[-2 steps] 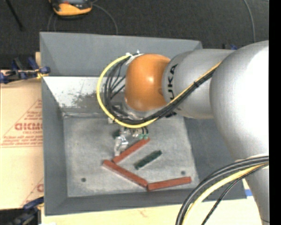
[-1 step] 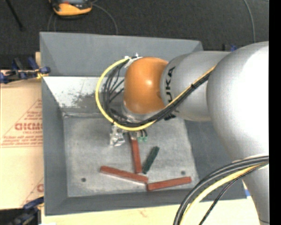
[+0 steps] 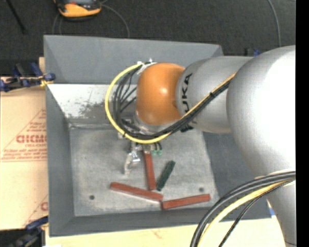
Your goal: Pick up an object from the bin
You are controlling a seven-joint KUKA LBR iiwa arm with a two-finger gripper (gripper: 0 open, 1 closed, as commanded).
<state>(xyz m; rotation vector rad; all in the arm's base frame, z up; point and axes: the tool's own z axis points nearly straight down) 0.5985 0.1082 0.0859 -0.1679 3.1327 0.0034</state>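
— Counted the bin (image 3: 59, 153) yet?

— Done. Four loose things on the floor of it, all toward the near side: three red sticks and one green pen.

— Laid how?

— Middle red stick (image 3: 150, 173) pointing away toward the far wall. Left red stick (image 3: 131, 190) slantwise along the near side, meeting the foot of the middle one with its right end. Right red stick (image 3: 186, 200) starting just beside that same meeting point and rising a little to the right. Green pen (image 3: 165, 174) tilted, close beside the middle stick on the right.

— And the gripper (image 3: 135, 157)?

— Low in the bin under the orange cover (image 3: 157, 92), right at the far end of the middle red stick. Apart or together: cannot tell. Touching that stick or not: cannot tell either.
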